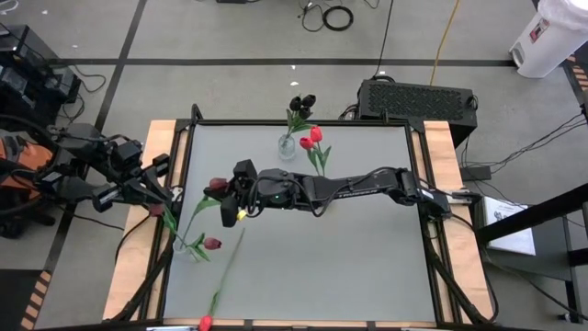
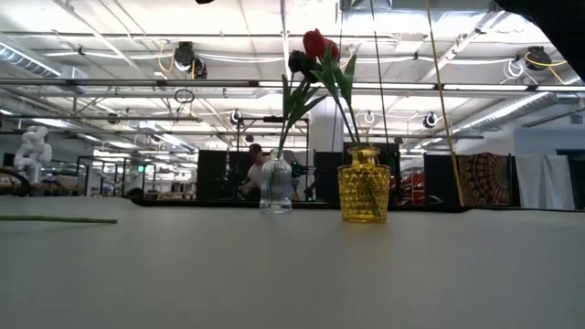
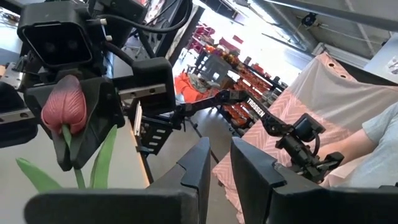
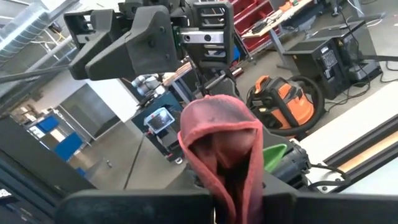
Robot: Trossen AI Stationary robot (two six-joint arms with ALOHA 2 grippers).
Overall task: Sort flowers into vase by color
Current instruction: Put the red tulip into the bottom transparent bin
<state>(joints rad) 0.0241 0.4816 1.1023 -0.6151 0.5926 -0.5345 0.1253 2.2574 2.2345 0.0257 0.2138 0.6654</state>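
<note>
At the desk's left edge the left pincer (image 1: 163, 188) hovers with its fingers (image 3: 198, 163) only slightly parted and nothing between them; its wrist view shows just a narrow gap. Just beside it, near the left edge, a maroon tulip (image 1: 218, 186) sits in the right pincer (image 1: 231, 191), which is fully closed on it, the right arm reaching across the desk from the right edge. A second maroon tulip (image 1: 211, 244) leans in a clear vase (image 1: 195, 248) at the left edge, and a red tulip (image 1: 205, 323) lies flat at the near edge. Toward the far edge, black tulips (image 1: 302, 102) and red tulips (image 1: 310, 138) stand in two vases; which holds which I cannot tell.

Risk, as I judge it: the two pincers are so close that a handover could collide, or the thin stem could slip or bend, dropping the flower beside the vase or tipping it.
</note>
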